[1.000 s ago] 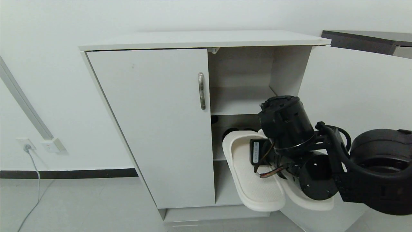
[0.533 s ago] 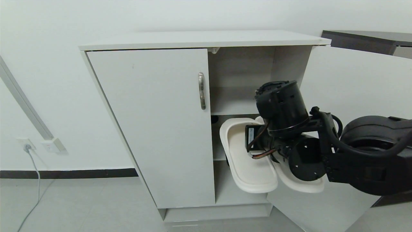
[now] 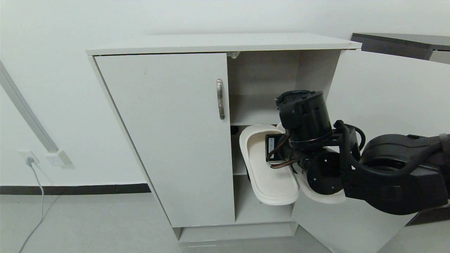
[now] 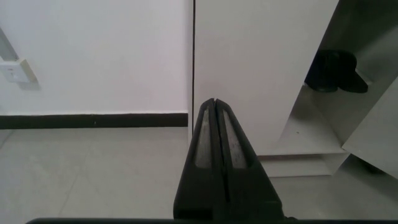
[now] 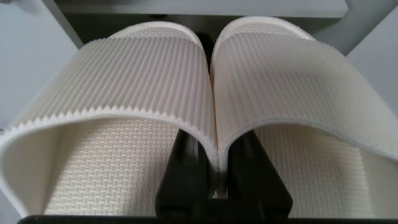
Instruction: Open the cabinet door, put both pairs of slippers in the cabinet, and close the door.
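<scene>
The right end effector (image 5: 214,165) is clamped on the white slippers (image 3: 267,172), both at once, its fingers pinching the two ribbed straps (image 5: 261,68) together where their inner edges meet. The pair hangs at the mouth of the cabinet (image 3: 218,44), beside the open door (image 3: 386,95), toes toward the middle compartment and heels sticking out in front. A dark pair (image 4: 336,65) already sits on a shelf (image 4: 311,93) inside the cabinet.

These look like light, soft foam: easy to carry, but bendy, so I'd expect the heels to sag and wobble. The ribbing should stop any slipping. That strap junction looks like the right place to hold, since it keeps both together; a grip on a sole edge would likely fold it.

The left end effector (image 4: 214,124) is pressed closed and empty, low in front of the cabinet, above the floor (image 4: 93,168).
</scene>
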{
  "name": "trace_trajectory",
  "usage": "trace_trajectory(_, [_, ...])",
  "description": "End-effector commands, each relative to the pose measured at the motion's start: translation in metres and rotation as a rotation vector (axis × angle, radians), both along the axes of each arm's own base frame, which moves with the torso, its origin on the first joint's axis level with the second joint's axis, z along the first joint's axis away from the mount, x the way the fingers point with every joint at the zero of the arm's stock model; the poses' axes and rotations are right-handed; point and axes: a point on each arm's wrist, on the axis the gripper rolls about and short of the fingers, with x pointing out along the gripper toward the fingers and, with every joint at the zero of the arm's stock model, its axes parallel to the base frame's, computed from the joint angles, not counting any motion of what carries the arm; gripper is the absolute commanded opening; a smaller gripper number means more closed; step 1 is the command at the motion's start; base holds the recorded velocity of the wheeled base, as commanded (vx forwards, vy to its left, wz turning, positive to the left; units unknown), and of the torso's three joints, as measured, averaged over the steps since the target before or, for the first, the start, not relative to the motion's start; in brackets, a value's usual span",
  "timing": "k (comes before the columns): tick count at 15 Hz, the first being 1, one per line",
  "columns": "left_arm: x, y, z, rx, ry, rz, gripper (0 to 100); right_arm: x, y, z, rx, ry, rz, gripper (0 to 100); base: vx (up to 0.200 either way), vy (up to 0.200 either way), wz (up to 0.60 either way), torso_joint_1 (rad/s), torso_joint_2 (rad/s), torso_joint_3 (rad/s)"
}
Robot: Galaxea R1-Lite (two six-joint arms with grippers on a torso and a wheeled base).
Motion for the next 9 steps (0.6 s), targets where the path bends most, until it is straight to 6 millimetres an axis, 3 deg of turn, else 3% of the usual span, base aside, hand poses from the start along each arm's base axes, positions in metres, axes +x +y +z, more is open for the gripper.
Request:
trace_trajectory(1, [0.0001, 0.0000, 0.0000, 0.000, 0.001, 0.001, 0, 0.0013, 0.0005, -0.0037, -0.010, 0.007, -0.002, 0, 0.000, 0.000, 0.00, 0.000, 0.00, 0.000])
trace_trajectory(7, [0.0001, 0.0000, 0.0000, 0.001, 0.001, 0.001, 0, 0.0006, -0.0003, -0.0021, -0.007, 0.004, -0.002, 0, 0.000, 0.000, 0.00, 0.000, 0.00, 0.000])
trace_trajectory(9, [0.0001, 0.0000, 0.0000, 0.000, 0.001, 0.001, 0, -0.0006, -0.0009, 0.0005, -0.004, -0.002, 0.000, 0, 0.200, 0.000, 0.00, 0.002, 0.00, 0.000])
